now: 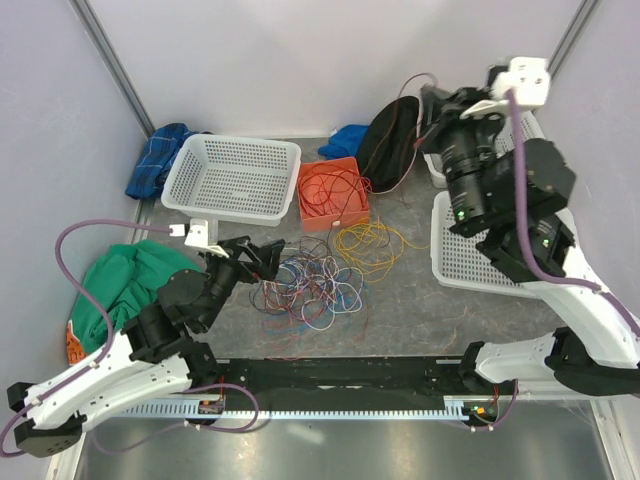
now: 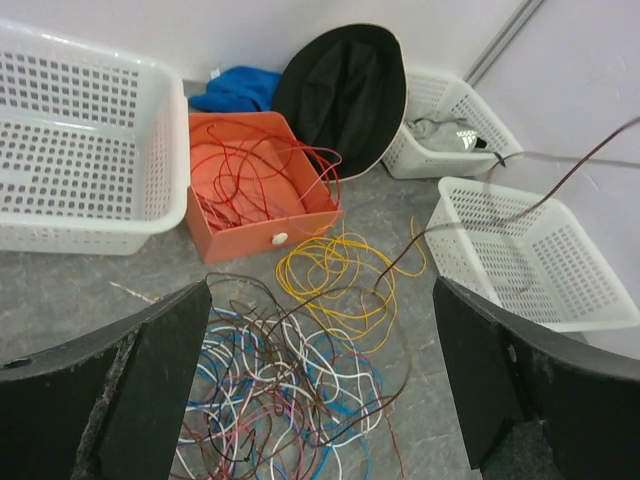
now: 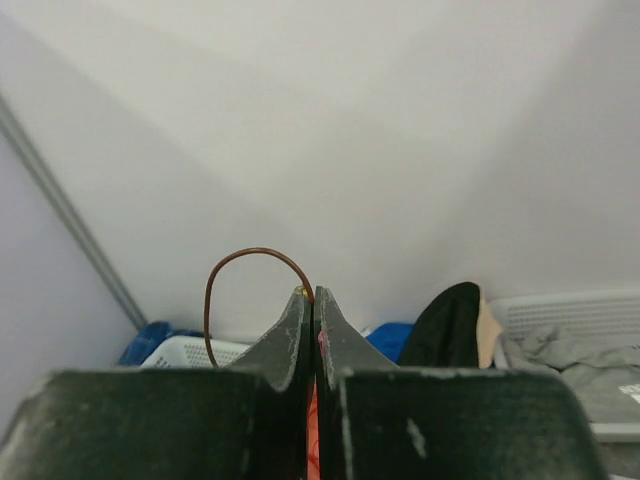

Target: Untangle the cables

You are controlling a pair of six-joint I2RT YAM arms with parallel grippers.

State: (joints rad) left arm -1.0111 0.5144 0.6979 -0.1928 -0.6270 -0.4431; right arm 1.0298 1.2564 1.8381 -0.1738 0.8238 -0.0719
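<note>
A tangle of thin blue, white, red and dark cables (image 1: 315, 285) lies on the grey table, with a loose coil of yellow cables (image 1: 370, 245) beside it. In the left wrist view the tangle (image 2: 290, 390) sits just below and between the wide-apart fingers of my left gripper (image 2: 320, 300), which is open and holds nothing. That left gripper (image 1: 262, 258) hovers at the tangle's left edge. Raised high at the back right, my right gripper (image 1: 432, 120) is shut on a brown cable (image 3: 240, 255). This brown cable (image 2: 560, 185) runs down from it into the tangle.
An orange box (image 1: 333, 192) holds red cables. A white basket (image 1: 233, 178) stands to its left and another basket (image 1: 480, 255) at the right. A black hat (image 1: 390, 140) leans at the back. Green cloth (image 1: 130, 280) lies at the left, blue cloths (image 1: 160, 160) behind.
</note>
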